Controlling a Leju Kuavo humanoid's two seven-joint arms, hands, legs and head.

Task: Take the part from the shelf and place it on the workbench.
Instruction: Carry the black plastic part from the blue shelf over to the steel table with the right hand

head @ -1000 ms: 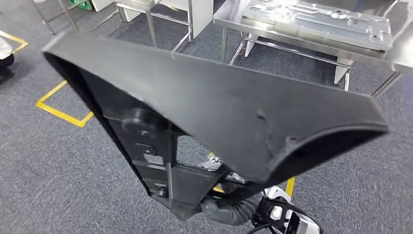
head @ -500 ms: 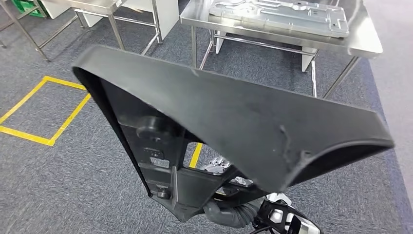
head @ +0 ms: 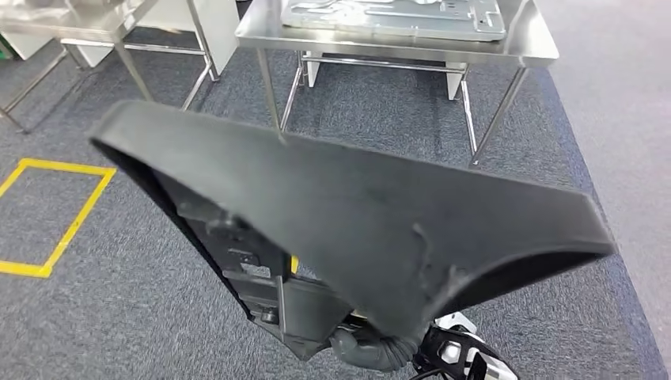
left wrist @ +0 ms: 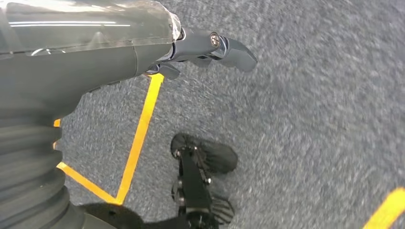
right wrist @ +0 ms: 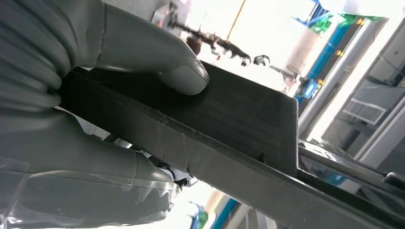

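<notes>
A big black triangular plastic part (head: 356,222) is held up close in front of me and hides much of the floor. My right hand (head: 372,348) grips its lower corner from below. In the right wrist view the grey thumb (right wrist: 181,76) presses on the part's flat black edge (right wrist: 229,124), with the fingers wrapped under it. The steel workbench (head: 396,47) stands ahead across the carpet, with a flat metal fixture plate (head: 396,14) on it. My left hand (left wrist: 95,52) hangs over the carpet holding nothing, its dark fingers (left wrist: 229,47) stretched out.
A second steel table (head: 87,32) stands at the far left. A square of yellow tape (head: 71,226) marks the grey carpet on the left, and a yellow line (left wrist: 141,133) runs under the left arm. Bare carpet lies to the right of the workbench.
The whole view has shifted: the workbench has come from the upper right toward the top centre and the yellow square has slid left. The part stays in my right hand.
</notes>
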